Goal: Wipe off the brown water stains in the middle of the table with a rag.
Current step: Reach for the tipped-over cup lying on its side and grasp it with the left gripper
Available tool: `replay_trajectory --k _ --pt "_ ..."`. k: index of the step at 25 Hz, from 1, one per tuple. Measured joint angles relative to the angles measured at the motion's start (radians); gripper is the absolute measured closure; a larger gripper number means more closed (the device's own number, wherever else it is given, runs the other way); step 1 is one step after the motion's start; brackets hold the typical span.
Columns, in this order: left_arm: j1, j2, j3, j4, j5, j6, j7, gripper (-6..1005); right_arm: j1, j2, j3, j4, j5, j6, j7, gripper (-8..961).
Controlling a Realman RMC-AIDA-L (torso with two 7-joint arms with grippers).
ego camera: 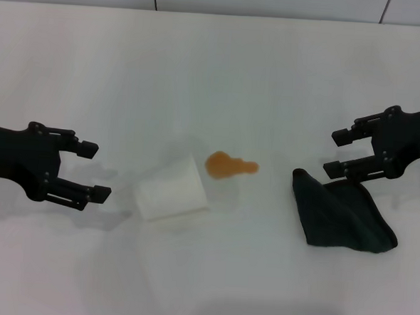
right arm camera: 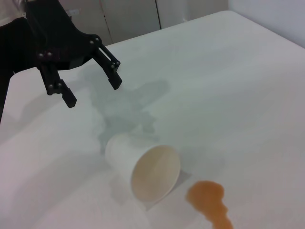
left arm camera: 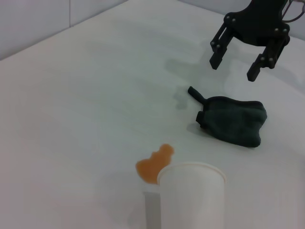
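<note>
Rag (ego camera: 343, 216), dark green-black w/ folds, is lying on the white table (ego camera: 222, 72) on the robot's right side, well right of centre. Right gripper (ego camera: 336, 152) is hanging well above the rag's far edge, jaws spread wide and holding nothing; in the head view the lower finger is overlapping the cloth's upper edge, but it's not touching. Left wrist view is showing the same gripper (left arm camera: 235, 67) clear of the rag (left arm camera: 232, 121), w/ its shadow falling on the tabletop (left arm camera: 95, 86) between them, so the cloth is sitting below and slightly forward of the open jaws, not between them.

Brown water stain (ego camera: 229, 165), an orange-brown lobed blotch, is sitting approx mid-table, left of the rag and apart from it. Paper cup (ego camera: 172, 189), white, is lying tipped on its side just left of the stain, mouth facing the blotch; in the right wrist view the cup (right arm camera: 143, 167) is showing a pale inside and the stain (right arm camera: 208, 199) is pooling right beside its rim.

Left gripper (ego camera: 95, 170) is hovering over the table left of the cup, jaws also wide apart, empty, pointing toward the cup w/o touching it.
</note>
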Motion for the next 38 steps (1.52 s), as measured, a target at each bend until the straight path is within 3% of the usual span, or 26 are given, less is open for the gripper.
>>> replay_trajectory --k 24,31,38 --pt "-0.026 -0.002 -0.001 -0.002 0.042 -0.021 -0.030 126 -0.003 0.004 0.000 0.006 0.000 0.008 -0.018 305" --pt "-0.131 0.017 0.002 -0.003 0.149 0.013 -0.136 127 -0.001 0.005 -0.001 0.013 0.000 0.020 -0.028 305" --pt "-0.272 0.012 0.001 -0.034 0.299 0.055 -0.228 128 0.006 0.005 -0.008 0.014 0.000 0.032 -0.035 306"
